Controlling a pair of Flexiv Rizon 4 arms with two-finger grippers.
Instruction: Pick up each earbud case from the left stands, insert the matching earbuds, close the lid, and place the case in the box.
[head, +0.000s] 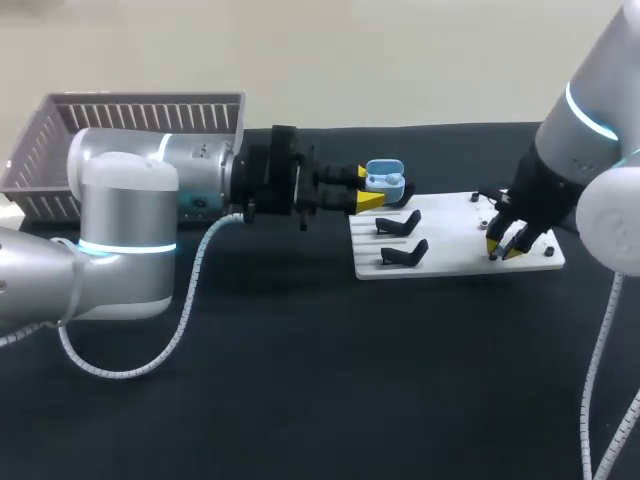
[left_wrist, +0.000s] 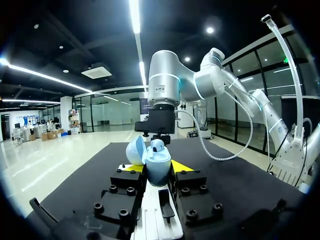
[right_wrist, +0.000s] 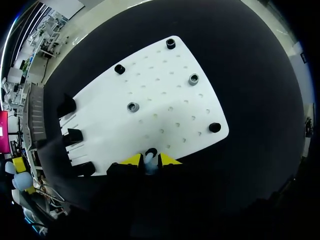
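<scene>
Covering the counter (head: 300, 400) is a black cloth. Well behind the left jaws, at the counter's far corner, stands a grey slatted basket (head: 130, 120). The left jaws are clenched on the earbud case (left_wrist: 158, 170), gripping its body from two sides. The case is pale blue, rounded and glossy, with its lid swung open to one side and a pale rounded piece sitting in its mouth. Just under and ahead of these jaws lies a white pegboard (head: 455, 245) bearing black stands (head: 400, 222). Over the board's other end, the right jaws pinch a small pale earbud (right_wrist: 150, 163).
</scene>
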